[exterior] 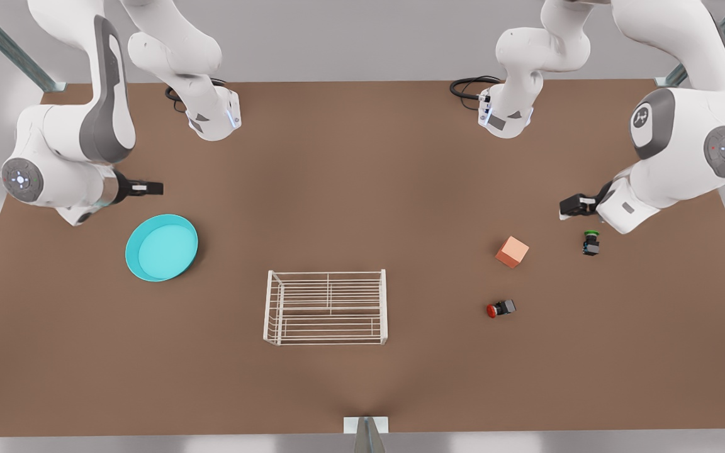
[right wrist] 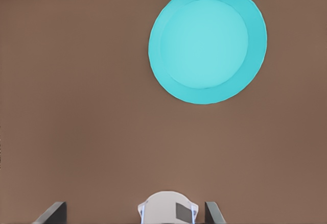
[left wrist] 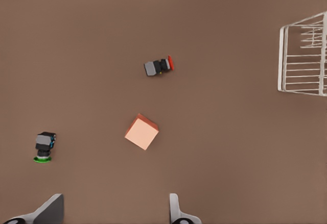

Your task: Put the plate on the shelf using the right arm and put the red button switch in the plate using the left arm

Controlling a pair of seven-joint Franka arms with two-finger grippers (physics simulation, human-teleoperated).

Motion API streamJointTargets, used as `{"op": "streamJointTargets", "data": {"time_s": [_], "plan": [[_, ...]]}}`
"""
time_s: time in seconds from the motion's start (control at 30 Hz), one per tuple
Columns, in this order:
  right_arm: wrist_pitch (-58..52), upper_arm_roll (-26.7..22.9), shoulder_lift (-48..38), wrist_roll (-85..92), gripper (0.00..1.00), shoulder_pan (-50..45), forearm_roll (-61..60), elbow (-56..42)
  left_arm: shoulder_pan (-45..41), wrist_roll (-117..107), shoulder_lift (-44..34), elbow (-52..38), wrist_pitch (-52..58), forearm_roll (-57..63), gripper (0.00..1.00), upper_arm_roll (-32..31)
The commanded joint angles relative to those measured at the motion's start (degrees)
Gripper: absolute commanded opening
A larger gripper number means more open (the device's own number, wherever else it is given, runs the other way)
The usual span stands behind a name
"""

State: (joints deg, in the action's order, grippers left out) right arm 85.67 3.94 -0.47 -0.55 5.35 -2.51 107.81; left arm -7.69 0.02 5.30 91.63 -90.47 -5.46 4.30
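the shelf [exterior: 325, 307] stands nearest, in the middle of the brown table [exterior: 362, 384], with nothing on it. right of it in the front view the red button switch [exterior: 501, 308] lies on its side, the orange cube [exterior: 512, 251] and green-capped switch [exterior: 591, 243] farther back. the plate [exterior: 162, 247] sits on the table at the front view's left. the right gripper [exterior: 148, 187] hovers just beyond the plate, fingers spread, holding nothing. the left gripper [exterior: 573, 206] hangs near the green-capped switch, fingers spread and empty.
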Motion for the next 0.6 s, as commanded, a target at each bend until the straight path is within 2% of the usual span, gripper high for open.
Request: {"op": "streamJointTargets", "data": {"time_s": [0.0,0.1,0.23,0.37,0.57], "plan": [[16.89,0.02,0.91,1.43,1.00,-1.13,-0.66,-1.19,-1.36,-0.63,-0.03,-0.05,-4.63,-0.16,1.00,-0.34],[17.33,-0.33,6.80,1.87,1.00,-0.78,-0.75,-5.85,-1.28,-0.10,0.06,0.04,-4.45,2.21,1.00,-1.13],[20.75,-0.69,10.67,10.21,1.00,6.68,-2.94,-3.31,-1.01,-1.42,-0.03,0.66,0.73,2.73,1.00,-0.78],[26.21,-0.69,10.32,16.10,1.00,13.64,-4.88,3.64,-0.92,-3.80,-0.82,0.66,3.11,4.23,1.00,-0.78],[30.69,-0.60,14.18,25.24,1.00,17.42,-3.91,6.01,-0.92,-4.67,-0.29,0.83,3.19,4.23,1.00,-0.78]]}}
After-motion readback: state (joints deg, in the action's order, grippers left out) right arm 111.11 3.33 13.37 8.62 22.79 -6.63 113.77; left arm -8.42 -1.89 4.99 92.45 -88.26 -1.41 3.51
